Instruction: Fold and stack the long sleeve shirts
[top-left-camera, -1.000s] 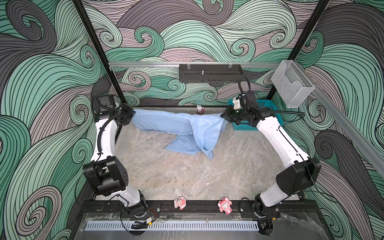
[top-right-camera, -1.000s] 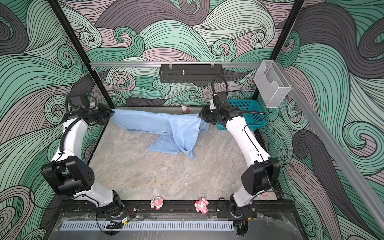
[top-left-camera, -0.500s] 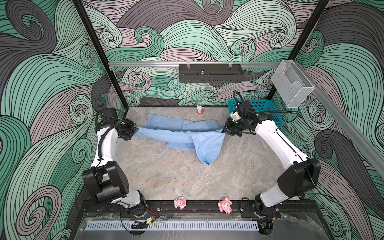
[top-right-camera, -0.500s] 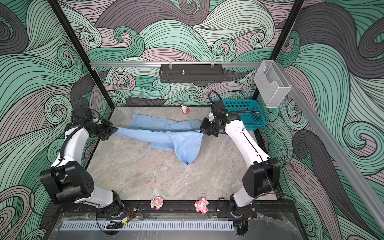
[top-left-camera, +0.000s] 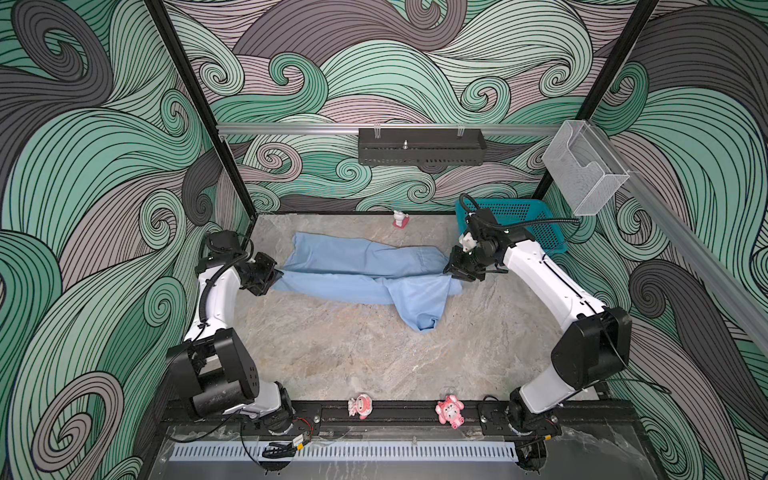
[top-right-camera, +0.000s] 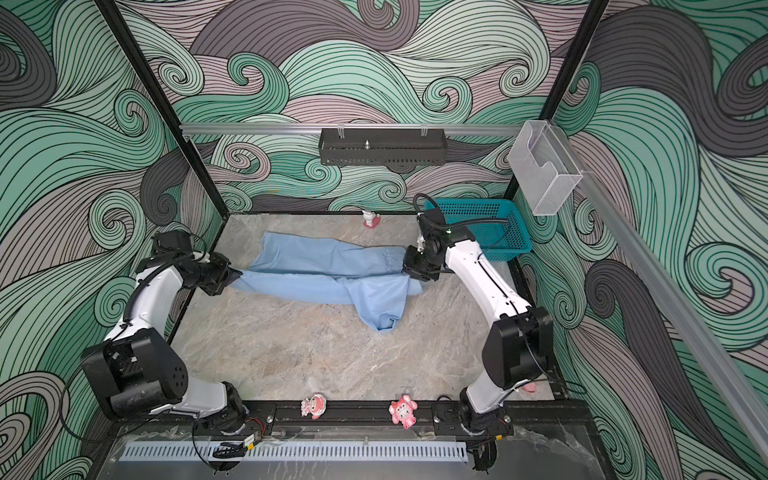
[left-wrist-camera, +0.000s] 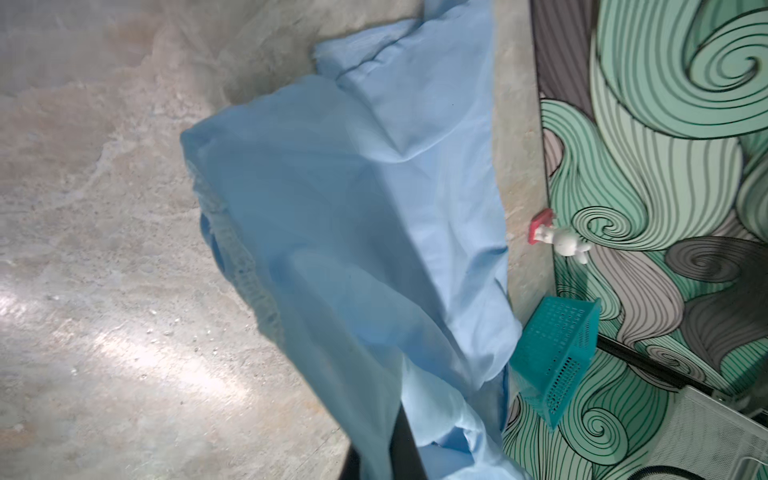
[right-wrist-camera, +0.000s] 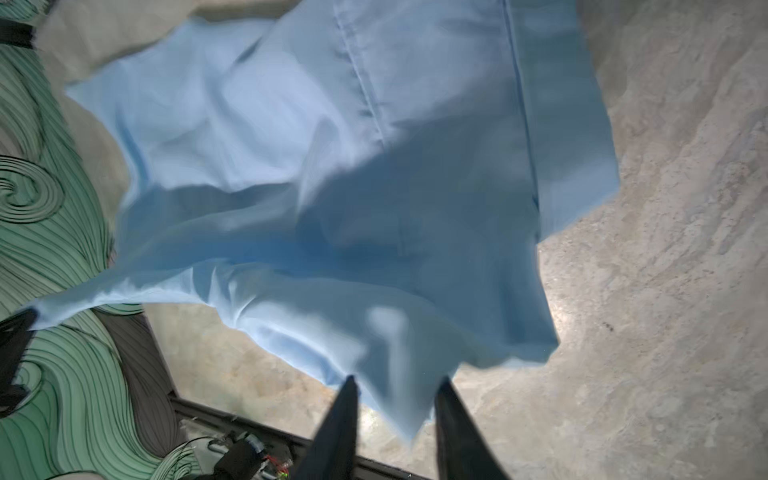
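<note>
**Shirt spread across the far half of the table, left end clamped**

The light blue shirt (top-left-camera: 365, 274) lies on the table (top-left-camera: 353, 353) in its far half. In both top views it runs as a long band from left to right between the two arms. A loose flap trails toward the near side, right of the middle.

The left end effector (top-left-camera: 277, 277) sits at the shirt's left end, closed tight on the cloth. In the left wrist view the fabric (left-wrist-camera: 365, 208) drapes over it and hides most of the jaws.

The right end effector (top-left-camera: 451, 270) is at the shirt's right end. In the right wrist view its two dark fingers (right-wrist-camera: 338, 428) stand apart, and a corner of the cloth (right-wrist-camera: 332, 187) hangs between them without being pinched.

A teal basket (top-left-camera: 511, 203) stands in the far right corner, just behind the right arm.
</note>
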